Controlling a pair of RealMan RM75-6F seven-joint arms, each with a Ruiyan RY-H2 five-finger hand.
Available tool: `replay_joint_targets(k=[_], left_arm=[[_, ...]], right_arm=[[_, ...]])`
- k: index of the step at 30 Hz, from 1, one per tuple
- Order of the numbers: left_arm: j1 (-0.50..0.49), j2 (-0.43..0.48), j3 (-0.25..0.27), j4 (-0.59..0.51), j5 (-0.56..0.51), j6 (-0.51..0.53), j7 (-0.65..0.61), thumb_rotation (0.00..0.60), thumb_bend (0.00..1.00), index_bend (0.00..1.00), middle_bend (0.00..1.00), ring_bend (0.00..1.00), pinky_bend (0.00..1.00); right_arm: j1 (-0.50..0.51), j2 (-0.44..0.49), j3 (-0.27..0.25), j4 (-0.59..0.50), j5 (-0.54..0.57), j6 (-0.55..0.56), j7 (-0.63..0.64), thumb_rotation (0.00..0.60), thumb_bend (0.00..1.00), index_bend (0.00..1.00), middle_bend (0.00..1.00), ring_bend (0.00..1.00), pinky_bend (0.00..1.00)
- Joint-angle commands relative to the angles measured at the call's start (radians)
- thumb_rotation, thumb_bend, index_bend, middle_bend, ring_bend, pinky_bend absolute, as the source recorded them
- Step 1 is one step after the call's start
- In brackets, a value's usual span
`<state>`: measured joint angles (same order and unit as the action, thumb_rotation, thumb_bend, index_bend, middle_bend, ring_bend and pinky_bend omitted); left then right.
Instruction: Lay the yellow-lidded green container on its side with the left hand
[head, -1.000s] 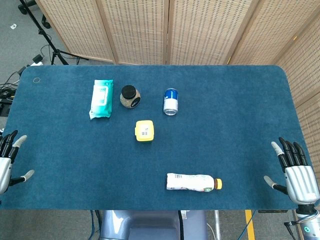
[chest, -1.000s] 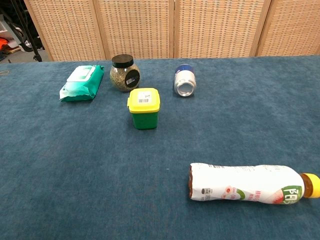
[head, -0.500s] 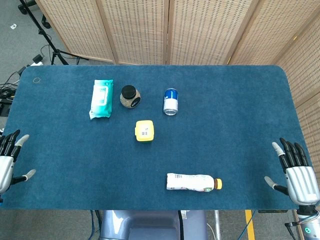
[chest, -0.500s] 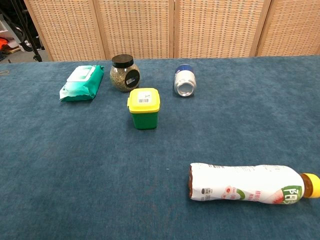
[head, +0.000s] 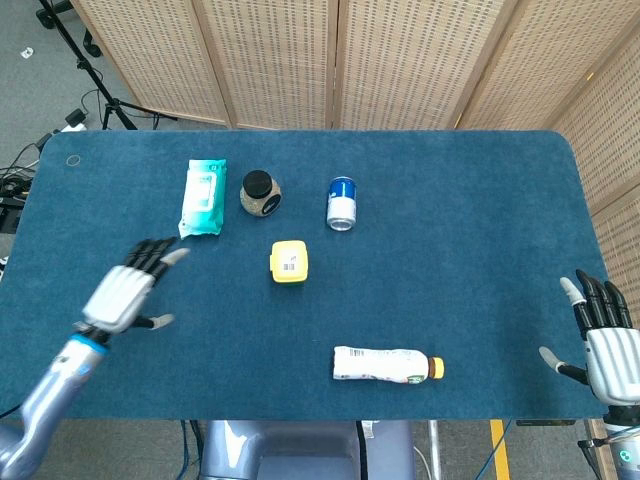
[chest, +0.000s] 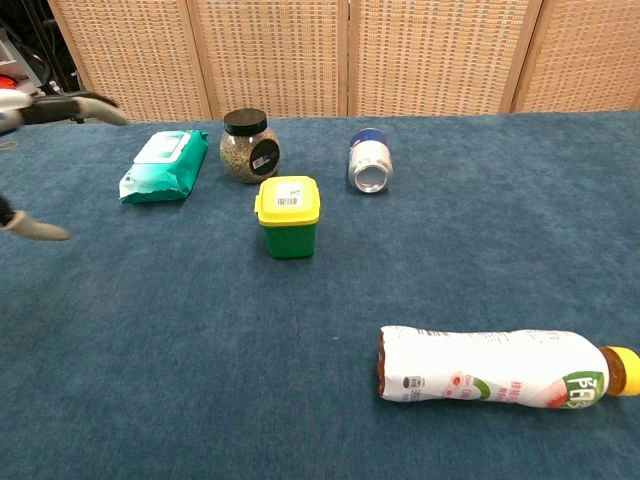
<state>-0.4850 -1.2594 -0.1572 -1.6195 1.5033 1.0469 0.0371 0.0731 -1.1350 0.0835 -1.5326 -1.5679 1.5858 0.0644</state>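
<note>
Left hand is hovering over the table, fingers spread, holding nothing, open cloth between it and the container. Right hand is sitting at the near right edge, fingers apart. Container is standing upright mid-table, yellow lid shut, green body below, near the jar.

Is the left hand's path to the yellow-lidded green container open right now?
Probably yes: the left hand is open, and only bare table lies between it and the upright green container.
</note>
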Motion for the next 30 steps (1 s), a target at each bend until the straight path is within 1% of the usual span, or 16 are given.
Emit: replay_joint_targets(k=[1, 5, 9, 12, 16, 19, 21, 25, 26, 27, 28, 29, 30], left_arm=[[-0.138, -0.162, -0.085, 0.08, -0.108, -0.124, 0.05, 0.6, 0.0, 0.0, 0.0, 0.0, 0.0], [-0.208, -0.267, -0.118, 0.163, -0.183, -0.173, 0.066, 0.6, 0.0, 0.0, 0.0, 0.0, 0.0], [-0.255, -0.324, -0.136, 0.209, -0.247, -0.231, 0.051, 0.6, 0.0, 0.0, 0.0, 0.0, 0.0], [-0.301, -0.39, -0.152, 0.285, -0.302, -0.246, 0.081, 0.6, 0.0, 0.0, 0.0, 0.0, 0.0], [-0.346, -0.447, -0.17, 0.353, -0.355, -0.284, 0.062, 0.6, 0.0, 0.0, 0.0, 0.0, 0.0], [-0.374, -0.475, -0.174, 0.395, -0.37, -0.308, 0.045, 0.6, 0.0, 0.0, 0.0, 0.0, 0.0], [-0.398, -0.51, -0.181, 0.447, -0.395, -0.331, 0.032, 0.6, 0.0, 0.0, 0.0, 0.0, 0.0], [-0.422, -0.555, -0.19, 0.514, -0.417, -0.33, 0.013, 0.6, 0.0, 0.0, 0.0, 0.0, 0.01], [-0.427, -0.564, -0.192, 0.527, -0.421, -0.332, 0.005, 0.6, 0.0, 0.0, 0.01, 0.01, 0.03], [-0.431, -0.568, -0.194, 0.533, -0.422, -0.335, -0.004, 0.6, 0.0, 0.04, 0.06, 0.06, 0.08], [-0.434, -0.57, -0.194, 0.54, -0.423, -0.336, -0.008, 0.6, 0.0, 0.09, 0.14, 0.13, 0.15], [-0.435, -0.572, -0.193, 0.543, -0.423, -0.337, -0.009, 0.6, 0.0, 0.13, 0.19, 0.18, 0.2], [-0.437, -0.574, -0.191, 0.55, -0.423, -0.333, -0.009, 0.6, 0.0, 0.21, 0.27, 0.26, 0.27]], right_arm=[[0.005, 0.003, 0.009, 0.003, 0.022, -0.017, 0.006, 0.6, 0.0, 0.0, 0.0, 0.0, 0.0], [0.008, 0.004, 0.02, 0.012, 0.052, -0.034, 0.011, 0.6, 0.0, 0.0, 0.0, 0.0, 0.0], [0.011, 0.004, 0.03, 0.023, 0.08, -0.049, 0.017, 0.6, 0.0, 0.0, 0.0, 0.0, 0.0], [0.015, 0.006, 0.041, 0.032, 0.105, -0.065, 0.029, 0.6, 0.0, 0.0, 0.0, 0.0, 0.0], [0.016, 0.006, 0.051, 0.04, 0.127, -0.074, 0.033, 0.6, 0.0, 0.0, 0.0, 0.0, 0.0], [0.017, 0.003, 0.056, 0.048, 0.142, -0.083, 0.032, 0.6, 0.0, 0.0, 0.0, 0.0, 0.0], [0.02, -0.001, 0.06, 0.053, 0.154, -0.091, 0.029, 0.6, 0.0, 0.0, 0.0, 0.0, 0.0], [0.022, -0.005, 0.063, 0.055, 0.159, -0.094, 0.024, 0.6, 0.0, 0.0, 0.0, 0.0, 0.0], [0.022, -0.006, 0.064, 0.056, 0.161, -0.095, 0.024, 0.6, 0.0, 0.0, 0.0, 0.0, 0.0], [0.022, -0.007, 0.064, 0.057, 0.163, -0.097, 0.023, 0.6, 0.0, 0.0, 0.0, 0.0, 0.0], [0.022, -0.007, 0.064, 0.057, 0.164, -0.098, 0.023, 0.6, 0.0, 0.0, 0.0, 0.0, 0.0], [0.022, -0.007, 0.064, 0.058, 0.164, -0.098, 0.023, 0.6, 0.0, 0.0, 0.0, 0.0, 0.0], [0.022, -0.008, 0.065, 0.058, 0.165, -0.098, 0.023, 0.6, 0.0, 0.0, 0.0, 0.0, 0.0]])
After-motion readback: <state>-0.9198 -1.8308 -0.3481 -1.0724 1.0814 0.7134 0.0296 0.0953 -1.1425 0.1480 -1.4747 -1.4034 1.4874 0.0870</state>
